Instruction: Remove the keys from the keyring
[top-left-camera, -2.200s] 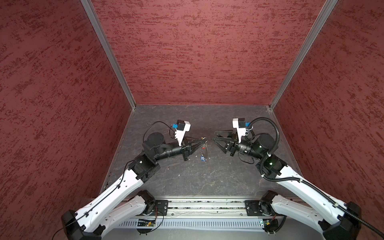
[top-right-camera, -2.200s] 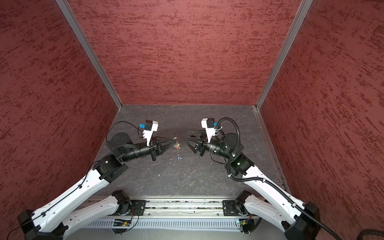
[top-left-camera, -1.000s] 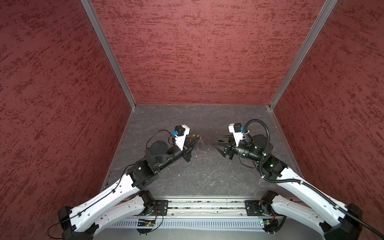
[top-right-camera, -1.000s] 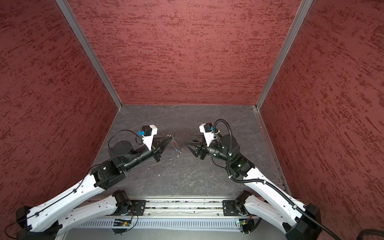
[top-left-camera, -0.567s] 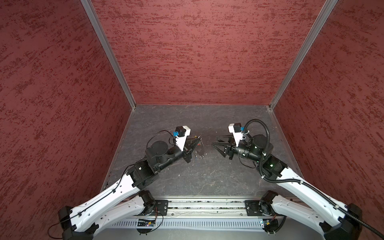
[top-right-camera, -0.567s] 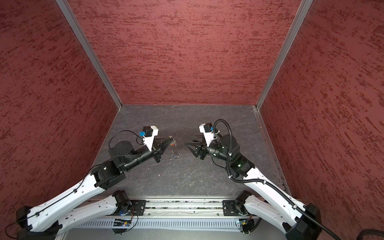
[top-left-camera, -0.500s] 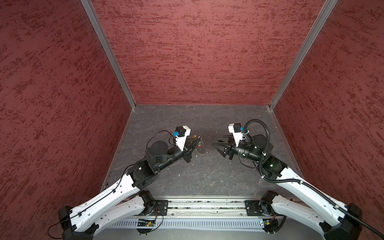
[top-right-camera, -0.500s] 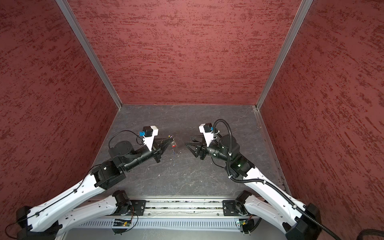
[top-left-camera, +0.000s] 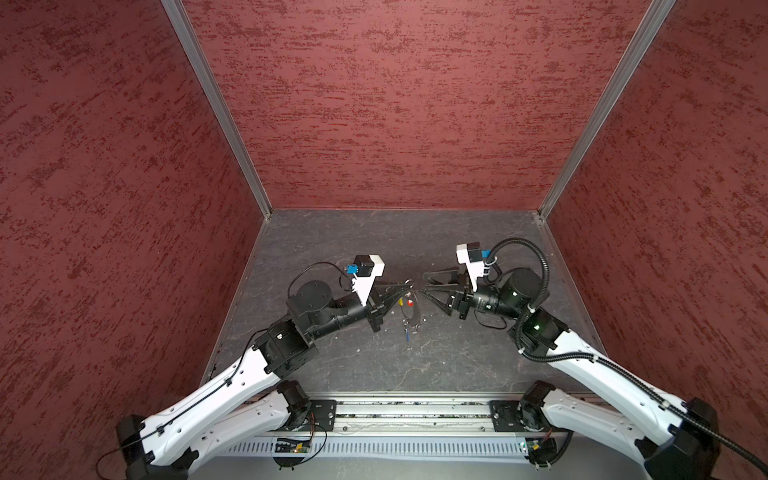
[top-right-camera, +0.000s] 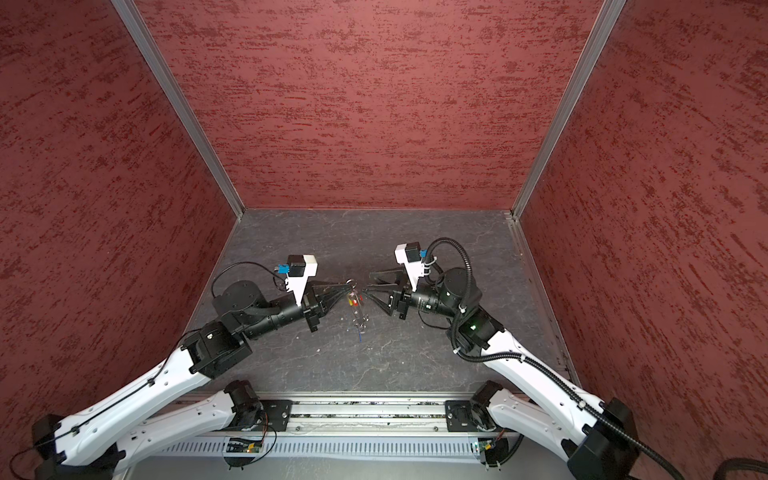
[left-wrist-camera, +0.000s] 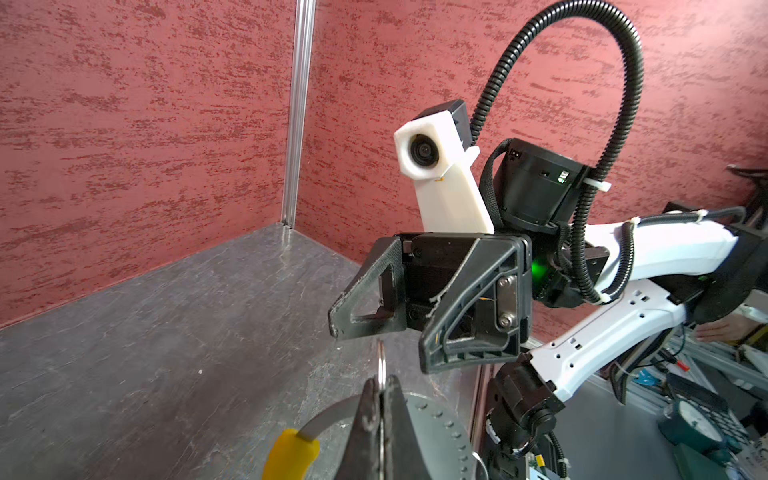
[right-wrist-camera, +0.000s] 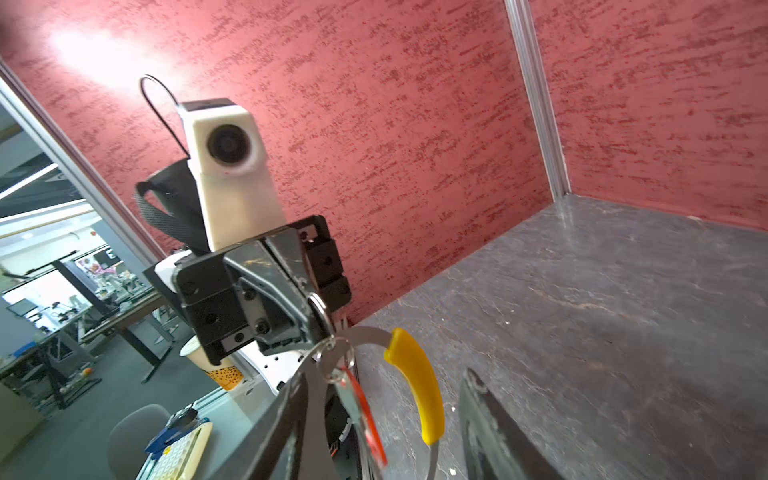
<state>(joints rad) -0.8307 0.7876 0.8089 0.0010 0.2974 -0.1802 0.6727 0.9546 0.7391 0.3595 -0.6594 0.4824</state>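
Note:
My left gripper (top-left-camera: 409, 285) (top-right-camera: 351, 285) (left-wrist-camera: 380, 388) is shut on a small silver ring (left-wrist-camera: 380, 365) of the keyring (top-left-camera: 415, 316) and holds it above the floor. The keyring's thin grey loop has a curved yellow section (right-wrist-camera: 419, 395) (left-wrist-camera: 291, 453). A key with a red tag (right-wrist-camera: 365, 419) (top-left-camera: 410, 302) hangs from it. Another key with a blue tag (top-left-camera: 409, 331) (top-right-camera: 358, 333) dangles lowest. My right gripper (top-left-camera: 423, 283) (top-right-camera: 366, 282) (right-wrist-camera: 386, 374) faces the left one, open. In the right wrist view the yellow section and red tag sit between its fingers, untouched as far as I can tell.
The dark grey floor (top-left-camera: 374, 241) is boxed in by red walls at the back and both sides. An aluminium rail (top-left-camera: 415, 411) runs along the front edge, with both arm bases on it. Small white specks (top-left-camera: 358, 351) lie on the floor.
My left gripper has stayed about where it was with the keyring, and the hanging keys have swung. The right gripper's jaws are as far open as before.

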